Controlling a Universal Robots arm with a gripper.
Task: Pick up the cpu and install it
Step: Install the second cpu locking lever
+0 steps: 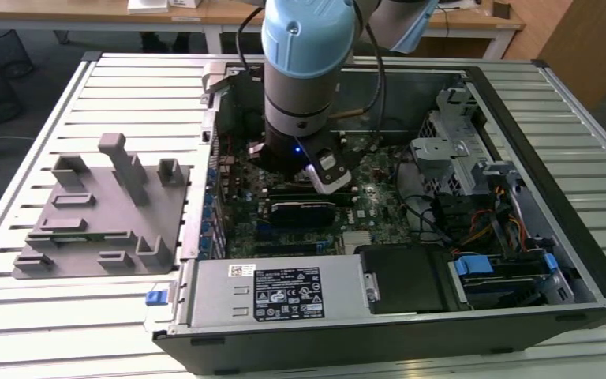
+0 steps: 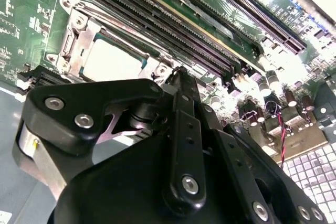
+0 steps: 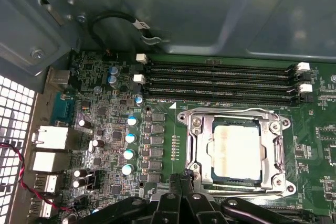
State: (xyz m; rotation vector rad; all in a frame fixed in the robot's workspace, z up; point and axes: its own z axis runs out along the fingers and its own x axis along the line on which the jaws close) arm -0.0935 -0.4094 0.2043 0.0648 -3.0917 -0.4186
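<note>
I am watching my arm reaching down into an open computer case (image 1: 514, 118) lying on a slatted table (image 1: 29, 316). The gripper (image 3: 181, 179) is hovering just above the green motherboard (image 3: 157, 129), beside the socket frame (image 3: 233, 153). I am seeing its black fingers (image 3: 173, 184) pressed close together, with nothing between them. The cpu (image 3: 236, 153) is sitting flat inside the metal socket frame, its pale top plate facing up; in the second wrist view the cpu (image 2: 113, 59) is showing just beyond the gripper's black linkage. Long black memory slots (image 3: 220, 80) are running next to the socket. In the exterior view, a grey tray (image 1: 103, 213) with upright blocks is resting on the table at the exterior view's left of the case, well apart from the arm.
</note>
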